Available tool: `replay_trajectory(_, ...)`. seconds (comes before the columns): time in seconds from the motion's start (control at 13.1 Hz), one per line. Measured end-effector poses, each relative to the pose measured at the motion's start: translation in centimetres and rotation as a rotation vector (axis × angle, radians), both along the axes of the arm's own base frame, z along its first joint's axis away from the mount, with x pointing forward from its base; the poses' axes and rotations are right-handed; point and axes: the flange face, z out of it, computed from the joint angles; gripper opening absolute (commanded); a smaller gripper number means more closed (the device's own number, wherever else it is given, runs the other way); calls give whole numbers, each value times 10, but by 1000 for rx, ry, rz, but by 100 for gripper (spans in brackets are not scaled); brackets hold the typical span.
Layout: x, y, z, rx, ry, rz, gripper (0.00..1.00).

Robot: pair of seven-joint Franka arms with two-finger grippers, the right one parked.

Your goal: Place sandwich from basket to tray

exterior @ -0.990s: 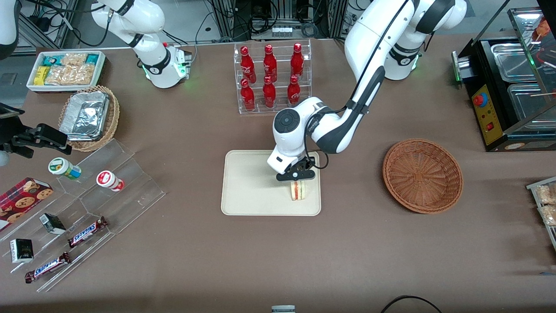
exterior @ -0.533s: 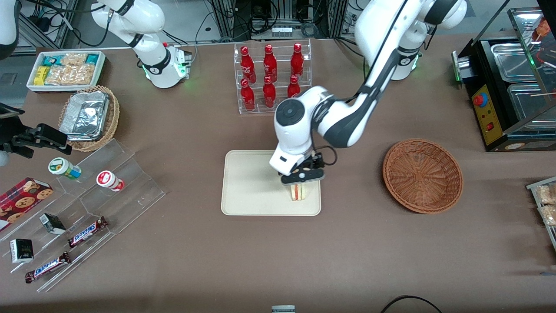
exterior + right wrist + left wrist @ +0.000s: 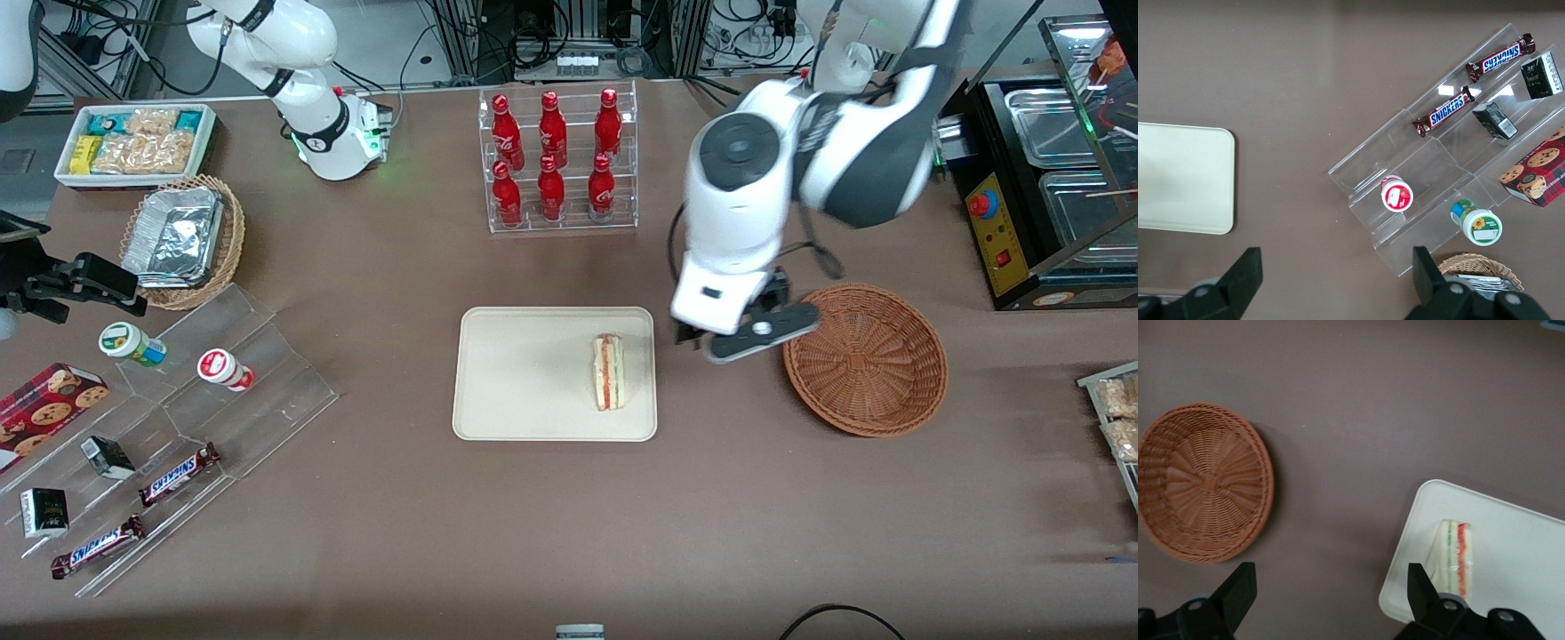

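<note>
On the tray point(image 3: 533, 373) I see the sandwich point(image 3: 609, 372), apart from my gripper point(image 3: 751, 333), which hangs empty, fingers point(image 3: 1238, 590) wide, between tray and basket point(image 3: 864, 358). Only the wrist view shows that spread.

The left arm's black two-finger gripper point(image 3: 751, 338) has lifted off the small triangular white-bread sandwich point(image 3: 609, 372) and swung away toward about 2 o'clock. It now hangs high between the flat cream rectangular tray point(image 3: 516, 400) and the round reddish-brown wicker basket point(image 3: 867, 360), overlapping the basket's rim in the front view. A second ago its fingers point(image 3: 1238, 590) straddled the sandwich; now they stand wide apart with nothing between them, and the whole sandwich shows uncovered on the tray.
</note>
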Motion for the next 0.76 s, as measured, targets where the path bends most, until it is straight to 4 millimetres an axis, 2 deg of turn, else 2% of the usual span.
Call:
replay_trajectory(0.23, 7, 67, 31, -49, 78, -46, 100)
replay_trajectory(0.38, 4, 127, 55, -102, 120, -98, 100)
replay_trajectory(0.46, 0, 155, 65, -124, 131, -123, 100)
replay_trajectory(0.61, -15, 199, 74, -166, 146, -164, 100)
replay_trajectory(0.76, -36, 226, 76, -174, 158, -186, 100)
